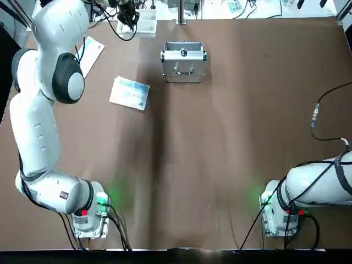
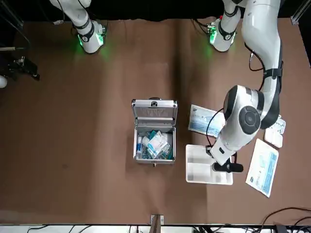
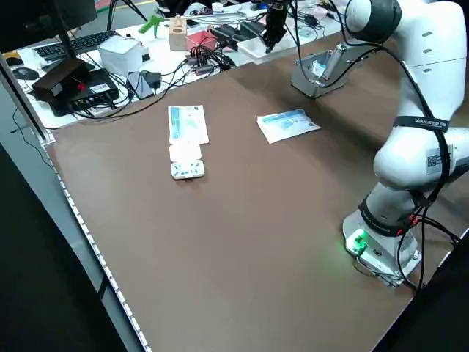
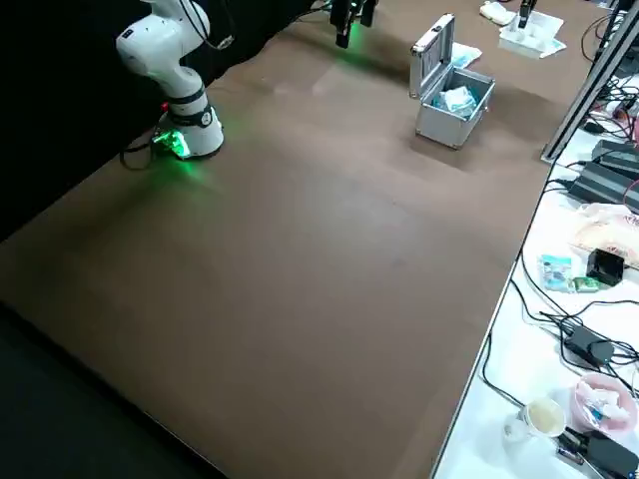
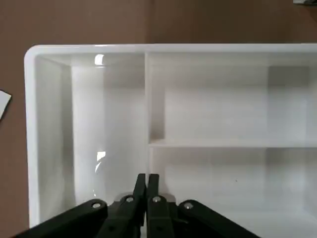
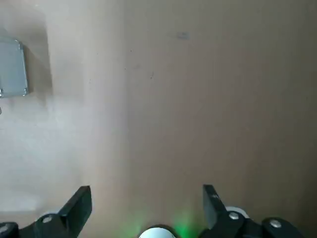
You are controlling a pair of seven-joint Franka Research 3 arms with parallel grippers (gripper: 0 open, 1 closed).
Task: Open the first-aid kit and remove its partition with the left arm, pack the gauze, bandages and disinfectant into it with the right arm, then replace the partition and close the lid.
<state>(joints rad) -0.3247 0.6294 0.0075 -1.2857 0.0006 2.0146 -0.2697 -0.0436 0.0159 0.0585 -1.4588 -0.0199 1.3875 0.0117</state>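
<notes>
The first-aid kit [image 2: 154,158] stands open at the far middle of the table, its lid [image 2: 154,112] upright. Blue-white packets [image 2: 158,144] fill the case; I cannot pick out the gauze, bandages or disinfectant among them. The white partition [image 2: 201,171] is held up in the air beside the kit, on the left arm's side. My left gripper [image 5: 146,184] is shut on the partition's inner divider, seen from the front as a dark left gripper [image 2: 224,167] at the tray's edge. My right gripper [image 6: 146,206] hangs open over bare table close to its arm's base, holding nothing.
A blue-white printed pack [image 1: 130,93] lies near the kit, and another flat pack [image 2: 263,167] and a white blister block [image 2: 275,136] lie farther out on the left. Cables and boxes crowd the desk beyond the far edge. A black cable [image 1: 322,118] trails at the right.
</notes>
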